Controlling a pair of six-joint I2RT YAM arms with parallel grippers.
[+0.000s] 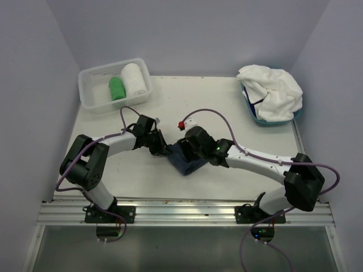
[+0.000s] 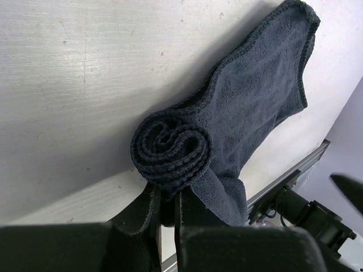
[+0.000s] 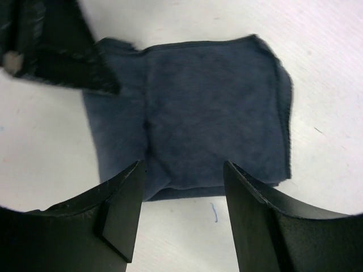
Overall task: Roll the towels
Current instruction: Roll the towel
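Note:
A dark navy towel (image 1: 185, 162) lies mid-table, partly rolled. In the left wrist view its rolled end (image 2: 170, 148) is a tight spiral, and the loose flat part (image 2: 258, 96) stretches away from it. My left gripper (image 2: 167, 201) is shut on the bottom of that roll. My right gripper (image 3: 182, 165) hangs open just above the flat part (image 3: 204, 113), with nothing between its fingers. The left gripper (image 3: 57, 51) shows at that view's top left, at the towel's far corner. A green rolled towel (image 1: 117, 88) and a white rolled towel (image 1: 134, 79) lie in the basket.
The clear white basket (image 1: 93, 96) stands at the back left. A light blue tub (image 1: 253, 115) at the back right holds a heap of white towels (image 1: 273, 90). A metal rail (image 1: 187, 212) runs along the near edge.

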